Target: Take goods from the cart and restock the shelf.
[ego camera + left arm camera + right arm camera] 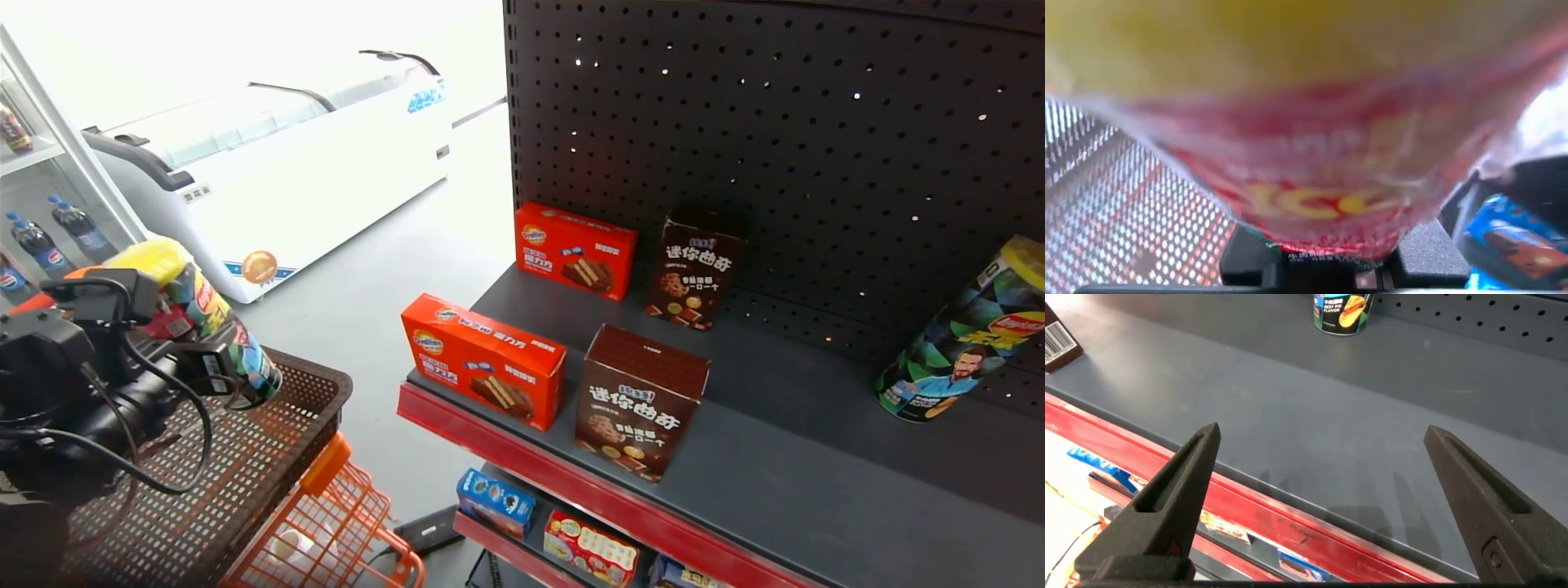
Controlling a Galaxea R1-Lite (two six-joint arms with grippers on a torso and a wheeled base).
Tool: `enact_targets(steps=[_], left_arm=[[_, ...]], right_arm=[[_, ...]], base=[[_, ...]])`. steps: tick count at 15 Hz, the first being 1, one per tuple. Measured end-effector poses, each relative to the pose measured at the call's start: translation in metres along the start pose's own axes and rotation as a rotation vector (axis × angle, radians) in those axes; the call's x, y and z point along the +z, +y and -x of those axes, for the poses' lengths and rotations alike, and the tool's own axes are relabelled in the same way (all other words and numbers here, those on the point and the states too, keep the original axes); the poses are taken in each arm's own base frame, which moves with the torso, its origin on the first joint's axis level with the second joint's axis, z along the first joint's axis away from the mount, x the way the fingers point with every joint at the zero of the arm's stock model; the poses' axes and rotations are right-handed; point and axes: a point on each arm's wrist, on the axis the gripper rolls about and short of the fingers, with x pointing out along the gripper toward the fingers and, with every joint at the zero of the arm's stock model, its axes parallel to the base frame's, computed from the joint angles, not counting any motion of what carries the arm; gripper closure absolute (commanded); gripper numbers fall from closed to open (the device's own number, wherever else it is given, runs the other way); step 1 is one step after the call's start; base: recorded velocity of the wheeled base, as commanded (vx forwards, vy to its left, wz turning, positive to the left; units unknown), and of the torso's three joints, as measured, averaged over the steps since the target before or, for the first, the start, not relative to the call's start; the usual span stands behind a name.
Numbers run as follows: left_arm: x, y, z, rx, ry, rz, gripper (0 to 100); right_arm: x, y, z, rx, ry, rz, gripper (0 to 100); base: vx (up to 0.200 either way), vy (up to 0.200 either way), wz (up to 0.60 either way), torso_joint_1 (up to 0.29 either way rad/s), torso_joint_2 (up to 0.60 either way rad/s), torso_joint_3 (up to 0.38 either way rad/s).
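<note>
Because the tall cardboard crisp can with the yellow plastic lid [214, 314] is a thin-walled tube, we judge it light and fairly stiff round its girth, yet easy to dent and smooth enough to slip. It sits in the left end effector [184, 347], which is clamped across its printed body and holds it tilted above the brown perforated plastic basket [269, 457] on the orange wire cart [326, 523]. In the left wrist view the can's wall [1323, 188] lies close against the camera. We would favour a hold at mid-body, away from the lid, which might pop off, and squeeze only enough to stop sliding. The right end effector [1321, 433] hangs with its jaws spread wide over the dark grey metal shelf [1290, 384]. A matching green-and-yellow crisp can [963, 335] stands at the back of that shelf by the black pegboard [735, 122], so the bare stretch beside it seems the likely spot.
</note>
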Motion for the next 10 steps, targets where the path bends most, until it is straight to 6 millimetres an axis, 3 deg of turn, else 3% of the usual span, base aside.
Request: enact_targets(steps=[5,10], left_arm=[[0.047,-0.001,0.047,-0.088,-0.109,-0.005,100],[0.04,-0.025,0.099,-0.288,-0.087,-0.001,100]], right_arm=[[0.0,0.0,0.0,0.0,0.0,0.0,0],[0.0,0.0,0.0,0.0,0.0,0.0,0]], base=[[0.0,0.0,0.0,0.0,0.0,0.0],[0.0,0.0,0.0,0.0,0.0,0.0]])
